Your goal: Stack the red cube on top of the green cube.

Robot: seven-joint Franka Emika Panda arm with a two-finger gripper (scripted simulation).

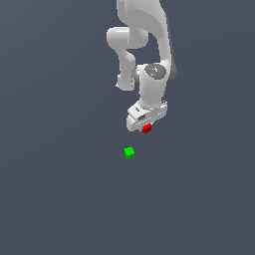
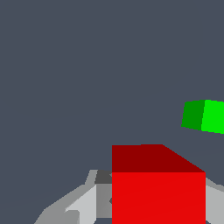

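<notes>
The red cube (image 1: 147, 128) sits at the tip of the white gripper (image 1: 146, 126), half tucked under the hand's lower edge in the exterior view, so that only part of it shows beneath the white body. In the wrist view the red cube (image 2: 158, 192) fills the space between the jaws, with a grey finger (image 2: 83, 205) pressed close along one side and a paler sliver of the other finger (image 2: 214, 201) along the opposite side. The jaws appear closed on it, gripping the cube from both flanks, and its darker top face and brighter front face are both plain to see.

The green cube (image 1: 129, 152) lies on the dark grey floor (image 1: 60, 199), apart from the jaws and not touching the red cube. In the exterior view it is below the fingertips and a little toward the exterior view's left. In the wrist view the green cube (image 2: 204, 115) lies beyond the held cube and off to one side of the jaws, partly cut by the picture's edge, with a clear gap of floor between the two cubes.

The arm (image 1: 149, 45) reaches down from above, its wrist bent over the gripper.
</notes>
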